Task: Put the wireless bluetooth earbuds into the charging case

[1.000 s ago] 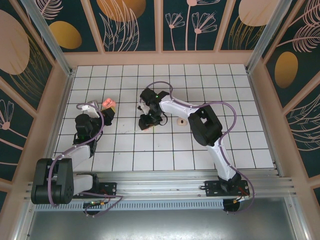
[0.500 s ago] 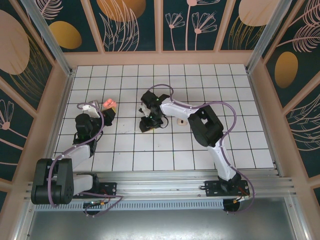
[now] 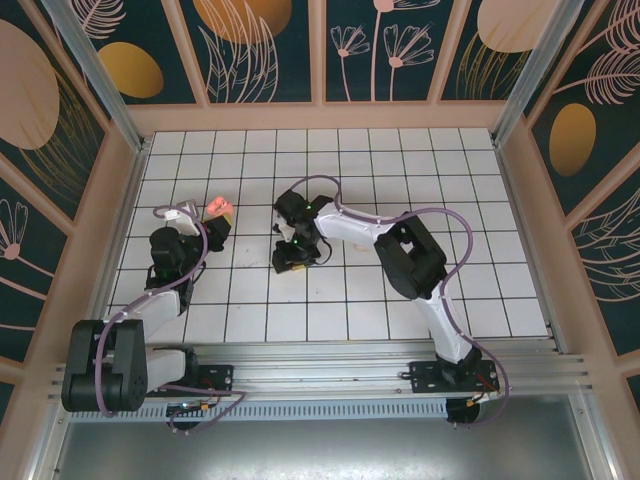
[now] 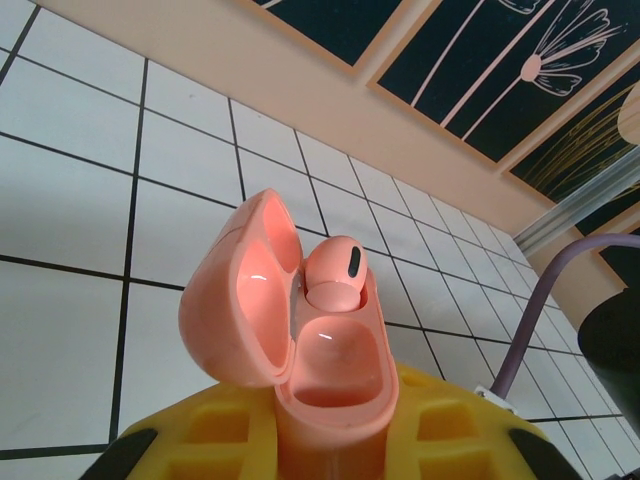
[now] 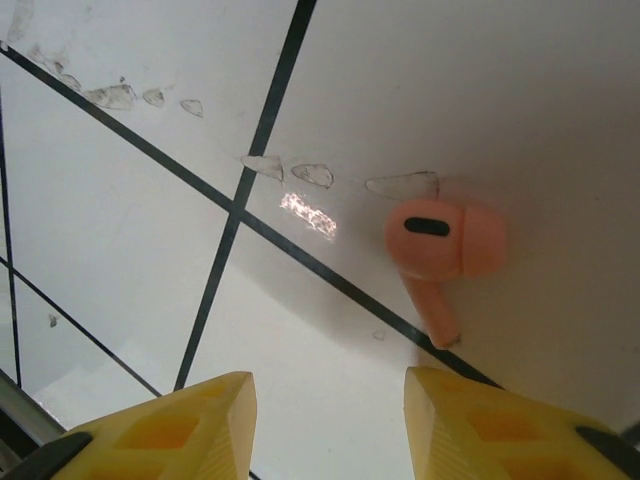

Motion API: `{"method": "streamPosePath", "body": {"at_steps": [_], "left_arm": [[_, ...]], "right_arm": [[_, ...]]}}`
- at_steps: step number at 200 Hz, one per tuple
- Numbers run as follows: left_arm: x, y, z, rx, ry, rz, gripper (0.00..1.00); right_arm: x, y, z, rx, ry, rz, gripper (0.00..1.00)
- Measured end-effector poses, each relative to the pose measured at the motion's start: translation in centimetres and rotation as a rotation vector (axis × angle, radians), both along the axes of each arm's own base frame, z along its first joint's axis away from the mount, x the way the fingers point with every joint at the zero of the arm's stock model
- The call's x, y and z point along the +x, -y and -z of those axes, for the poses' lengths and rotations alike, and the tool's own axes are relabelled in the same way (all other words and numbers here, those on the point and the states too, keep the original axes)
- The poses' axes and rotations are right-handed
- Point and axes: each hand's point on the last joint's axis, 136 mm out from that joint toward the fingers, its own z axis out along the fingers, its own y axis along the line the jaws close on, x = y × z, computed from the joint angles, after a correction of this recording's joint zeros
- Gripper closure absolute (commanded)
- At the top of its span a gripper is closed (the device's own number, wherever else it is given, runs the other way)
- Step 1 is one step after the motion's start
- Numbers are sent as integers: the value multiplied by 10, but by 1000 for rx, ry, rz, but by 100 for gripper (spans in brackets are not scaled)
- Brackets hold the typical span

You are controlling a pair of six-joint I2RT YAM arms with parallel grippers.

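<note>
Pink earbud (image 5: pixel 445 242) lies ahead of parted right pincer (image 5: pixel 330 405); left pincer (image 4: pixel 332 448) clamps charging case (image 4: pixel 335 350).

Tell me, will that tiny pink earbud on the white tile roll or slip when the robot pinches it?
Probably slippery: the pink earbud looks smooth, with a rounded head. It likely won't roll far, since its stem sticks out. It seems stiff and light, so the open right gripper could easily nudge it sideways.

No text, label, brand, number or sign can be read, neither on the pink charging case (image 4: pixel 330 390) nor on the loose pink earbud (image 5: pixel 445 245).
</note>
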Motion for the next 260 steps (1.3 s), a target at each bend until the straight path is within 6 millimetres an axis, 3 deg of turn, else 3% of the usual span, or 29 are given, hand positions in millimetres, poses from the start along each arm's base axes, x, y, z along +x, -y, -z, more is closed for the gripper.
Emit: {"method": "streamPosePath", "body": {"at_steps": [39, 74, 107, 145, 190, 260], "left_arm": [[-1, 1, 0, -2, 0, 8, 87], [-1, 3, 0, -4, 0, 18, 87], [-2, 3, 0, -5, -1, 21, 87], [-2, 3, 0, -5, -1, 21, 87], [-2, 3, 0, -5, -1, 21, 87], [-1, 3, 4, -5, -14, 21, 87]], "right_arm": [[15, -1, -22, -29, 64, 14, 56], [20, 5, -30, -68, 90, 13, 55], [36, -2, -36, -82, 144, -14, 55], [46, -4, -25, -111, 160, -39, 56], [43, -1, -2, -156, 128, -63, 56], [42, 0, 9, -167, 113, -66, 59]]}}
